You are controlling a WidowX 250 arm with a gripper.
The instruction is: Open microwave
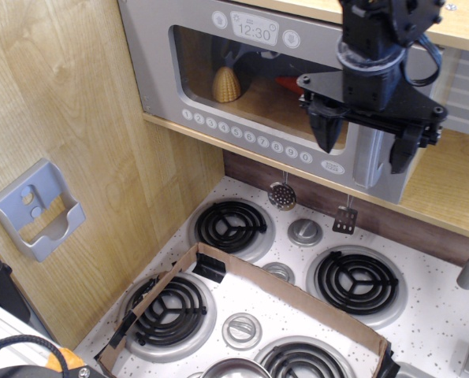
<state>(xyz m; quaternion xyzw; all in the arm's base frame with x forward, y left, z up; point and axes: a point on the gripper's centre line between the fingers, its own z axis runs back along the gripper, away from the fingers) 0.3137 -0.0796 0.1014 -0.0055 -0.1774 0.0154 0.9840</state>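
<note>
A pale wood-grain wall panel [68, 94] filled the 9 o'clock side of the view, smooth and matte. At 6 o'clock lay a white speckled stove top [297, 260] with black coiled burners [231, 225] set in round silver rings and small round grey knobs [304, 231] between them; its lower edge was cut off by the frame. A strip of brown cardboard [289, 293], bent into an angular fence, ran across the stove from 7 toward 5 o'clock.

The microwave [179, 71] sat at 12 o'clock on a wooden shelf, its door a wide slab of grey plastic with a rounded rectangular window, a printed clock reading 12:30 and a row of small round buttons along the bottom. The door looked shut against the box. Through the window a yellow ridged cone [227, 84] showed; a red shape beside it was mostly hidden.

The gripper [364, 148], black and blocky, hung at 1 o'clock in front of the door's right end. Its two pointed fingers [325, 132] stood apart, one on each side of the chunky vertical grey handle [368, 156]; whether they touched it could not be told. The handle's top was hidden behind the gripper body.

A grey plastic bracket [37, 209] with two holes was fixed to the panel at 8 o'clock.
</note>
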